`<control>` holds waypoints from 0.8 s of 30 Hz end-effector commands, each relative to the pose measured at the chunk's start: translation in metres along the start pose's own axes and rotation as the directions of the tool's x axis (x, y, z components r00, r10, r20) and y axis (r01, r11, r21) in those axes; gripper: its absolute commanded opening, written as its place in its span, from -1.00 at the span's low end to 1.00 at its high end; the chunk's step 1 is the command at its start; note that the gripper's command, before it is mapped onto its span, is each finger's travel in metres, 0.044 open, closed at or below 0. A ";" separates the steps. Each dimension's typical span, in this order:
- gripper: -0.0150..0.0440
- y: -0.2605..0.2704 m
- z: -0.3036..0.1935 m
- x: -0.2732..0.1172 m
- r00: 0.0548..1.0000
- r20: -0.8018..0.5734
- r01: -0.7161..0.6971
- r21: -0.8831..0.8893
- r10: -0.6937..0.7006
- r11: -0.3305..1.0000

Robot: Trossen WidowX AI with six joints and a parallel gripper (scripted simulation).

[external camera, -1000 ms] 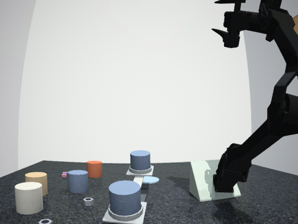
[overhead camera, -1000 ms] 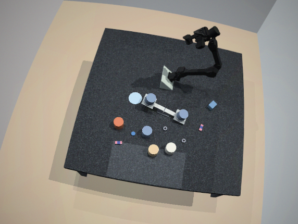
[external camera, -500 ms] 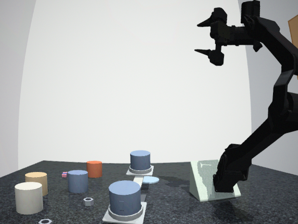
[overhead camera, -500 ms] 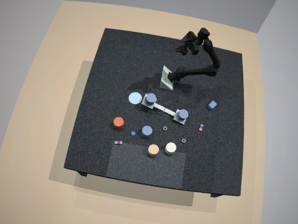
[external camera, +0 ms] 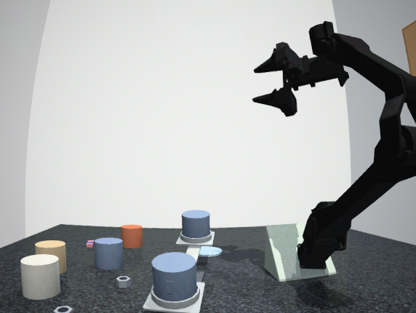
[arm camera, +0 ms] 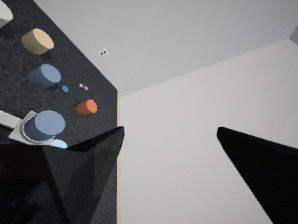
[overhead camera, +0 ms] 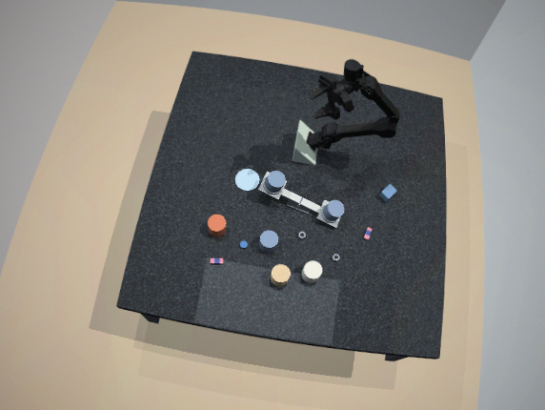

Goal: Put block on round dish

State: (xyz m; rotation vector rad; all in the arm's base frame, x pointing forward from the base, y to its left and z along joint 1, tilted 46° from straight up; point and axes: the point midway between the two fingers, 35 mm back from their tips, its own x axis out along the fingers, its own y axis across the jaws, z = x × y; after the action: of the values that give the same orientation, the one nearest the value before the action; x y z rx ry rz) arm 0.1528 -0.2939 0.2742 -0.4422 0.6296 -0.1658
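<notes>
The balance (overhead camera: 292, 196) (external camera: 193, 252) (arm camera: 7, 119) carries a blue-grey cup on each end. The cup by the dish (overhead camera: 275, 182) (external camera: 196, 223) (arm camera: 47, 124) stands on the end that looks raised in the exterior view. The other cup (overhead camera: 333, 210) (external camera: 174, 278) stands on the end that looks low, near that camera. The round light-blue dish (overhead camera: 245, 180) (external camera: 211, 251) (arm camera: 60, 144) is bare, beside the raised end. No block shows under either cup. My gripper (overhead camera: 314, 107) (external camera: 254, 85) (arm camera: 169, 131) is open and empty, high above the table and away from the balance.
A pale green wedge (overhead camera: 305, 156) (external camera: 274, 251) stands by the arm's base. A third blue-grey cup (overhead camera: 269, 240) (external camera: 108, 255), an orange cup (overhead camera: 216, 225), a tan cup (overhead camera: 280, 275) and a white cup (overhead camera: 312, 272) stand beyond the balance. A blue block (overhead camera: 388, 192) lies to the right.
</notes>
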 end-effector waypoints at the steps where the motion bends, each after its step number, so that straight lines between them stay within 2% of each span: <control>1: 1.00 0.018 -0.001 0.011 0.997 0.010 -0.076 0.095 0.076 0.993; 12: 1.00 0.076 -0.002 0.034 0.953 0.036 -0.293 0.357 0.301 0.887; 24: 1.00 0.142 0.001 0.044 0.843 0.075 -0.461 0.611 0.533 0.644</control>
State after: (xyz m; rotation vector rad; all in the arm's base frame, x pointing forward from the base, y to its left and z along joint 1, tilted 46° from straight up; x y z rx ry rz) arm 0.1895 -0.1927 0.1950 0.2970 0.7257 0.1146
